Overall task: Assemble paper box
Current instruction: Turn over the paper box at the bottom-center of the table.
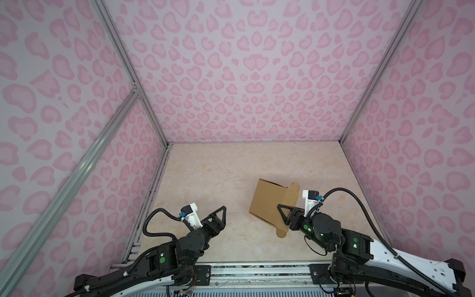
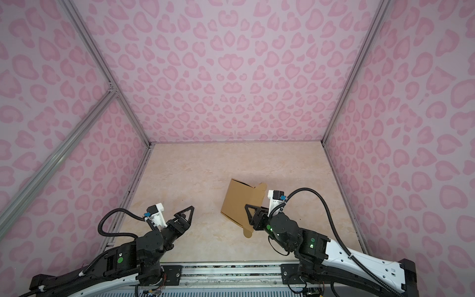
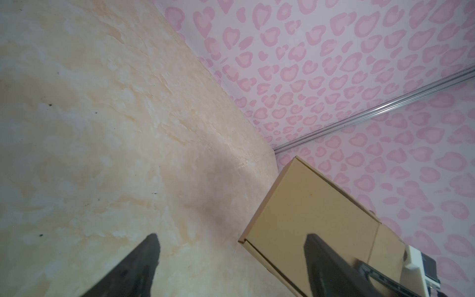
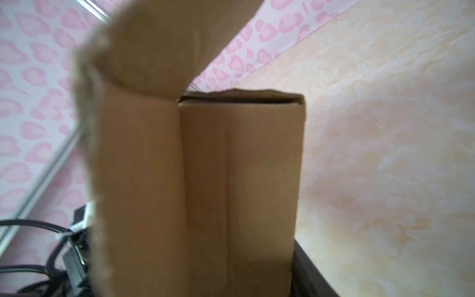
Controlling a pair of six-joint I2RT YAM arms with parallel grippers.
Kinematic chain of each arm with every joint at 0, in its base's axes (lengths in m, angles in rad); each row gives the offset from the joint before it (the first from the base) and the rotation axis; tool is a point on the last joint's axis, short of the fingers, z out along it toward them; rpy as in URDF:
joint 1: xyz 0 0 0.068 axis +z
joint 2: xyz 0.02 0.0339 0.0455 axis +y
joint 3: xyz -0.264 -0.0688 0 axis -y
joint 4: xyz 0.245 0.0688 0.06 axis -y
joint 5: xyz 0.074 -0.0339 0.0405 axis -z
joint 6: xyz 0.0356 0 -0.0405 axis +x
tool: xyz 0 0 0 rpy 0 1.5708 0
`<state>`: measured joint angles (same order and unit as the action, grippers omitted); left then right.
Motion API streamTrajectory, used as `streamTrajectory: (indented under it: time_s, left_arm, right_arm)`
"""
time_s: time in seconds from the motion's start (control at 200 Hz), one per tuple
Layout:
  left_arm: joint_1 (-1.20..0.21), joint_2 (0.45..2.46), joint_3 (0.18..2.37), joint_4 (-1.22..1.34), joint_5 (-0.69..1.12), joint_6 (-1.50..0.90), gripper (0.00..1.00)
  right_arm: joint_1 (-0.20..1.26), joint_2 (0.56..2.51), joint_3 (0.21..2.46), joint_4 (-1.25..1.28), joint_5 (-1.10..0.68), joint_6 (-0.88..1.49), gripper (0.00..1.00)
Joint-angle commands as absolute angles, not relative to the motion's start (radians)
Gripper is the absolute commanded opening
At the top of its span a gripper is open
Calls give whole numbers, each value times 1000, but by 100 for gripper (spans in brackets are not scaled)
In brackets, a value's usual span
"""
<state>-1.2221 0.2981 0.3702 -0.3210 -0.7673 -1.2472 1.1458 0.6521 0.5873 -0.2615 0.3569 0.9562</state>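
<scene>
The paper box [image 1: 267,200] [image 2: 237,201] is a shallow brown cardboard mailer held slanted in the air above the table's right half in both top views. Rounded flap tabs [image 1: 295,187] stick out at its right side. My right gripper [image 1: 281,215] [image 2: 247,214] is part open around the box's near right edge, one black finger lying over its top. In the right wrist view the box [image 4: 231,180] fills the space between the jaws, with a dark finger [image 4: 308,277] beside it. My left gripper [image 1: 222,215] [image 2: 190,214] [image 3: 232,239] stands open over bare table, left of the box [image 3: 316,213].
Pink heart-patterned walls [image 1: 257,77] with aluminium frame posts [image 1: 144,97] close in the beige marbled table [image 1: 205,174] on three sides. A metal rail [image 1: 257,272] carrying both arm bases runs along the front edge.
</scene>
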Motion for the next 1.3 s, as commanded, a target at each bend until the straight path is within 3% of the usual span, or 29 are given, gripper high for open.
streamTrajectory:
  time_s: [0.0, 0.205, 0.46, 1.295]
  left_arm:
    - [-1222, 288, 379, -376, -789, -1216, 91]
    - [-1222, 289, 345, -361, -766, -1240, 91]
    - [-1220, 301, 299, -333, -743, -1290, 91]
    - [-1220, 337, 249, -302, -720, -1336, 91]
  right_arm:
    - [1144, 650, 664, -652, 341, 832, 55]
    - [1143, 726, 798, -906, 292, 748, 55]
    - [1143, 855, 890, -1012, 246, 655, 55]
    - [956, 1091, 943, -960, -20, 412, 56]
